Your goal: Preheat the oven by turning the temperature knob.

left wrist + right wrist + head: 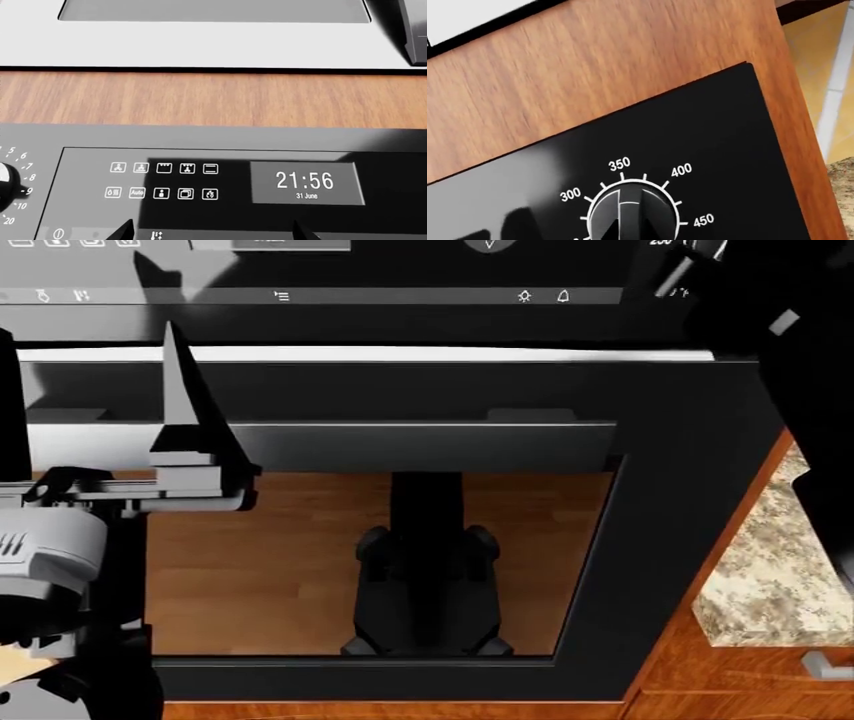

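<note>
The black oven (667, 540) fills the head view, with its glass door window (267, 570) and silver bar handle (400, 445). In the right wrist view the temperature knob (627, 210) sits on the black panel, ringed by 300, 350, 400 and 450, with its ridge pointing near 350. My right gripper (630, 232) has its dark fingertips close together on either side of the knob's ridge. My left gripper (213, 232) is open and empty in front of the control panel (167, 181), below the icons and the 21:56 clock display (305, 182).
A second numbered knob (5, 186) is at the panel's left end. A wooden strip (213, 97) and a white appliance front (213, 45) lie above the panel. Wood cabinetry (560, 90) borders the oven. A speckled countertop (767, 580) is at the right.
</note>
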